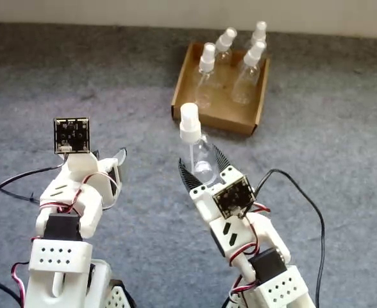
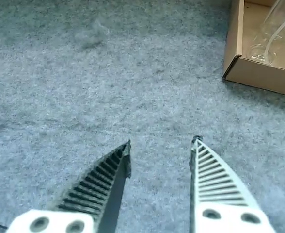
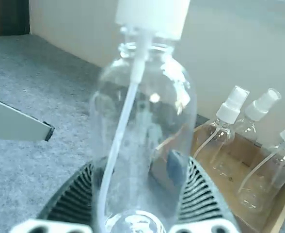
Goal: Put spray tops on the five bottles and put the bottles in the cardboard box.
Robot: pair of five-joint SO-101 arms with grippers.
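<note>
My right gripper (image 1: pixel 203 168) is shut on a clear bottle (image 1: pixel 201 160) that stands upright with a white spray top (image 1: pixel 190 122) on it, just in front of the cardboard box (image 1: pixel 214 119). In the right wrist view the bottle (image 3: pixel 142 131) sits between the black fingers (image 3: pixel 203 191), its spray top (image 3: pixel 152 14) loosely over the neck. Several clear bottles with spray tops (image 1: pixel 246 74) stand in the box. My left gripper (image 2: pixel 162 145) hangs open over bare carpet, left of the held bottle, with nothing between its fingers.
The table is covered in grey carpet (image 1: pixel 317 160). The box's near corner (image 2: pixel 239 63) lies ahead of the left gripper. Black cables (image 1: pixel 304 199) trail beside both arm bases. A pale wall runs along the far edge.
</note>
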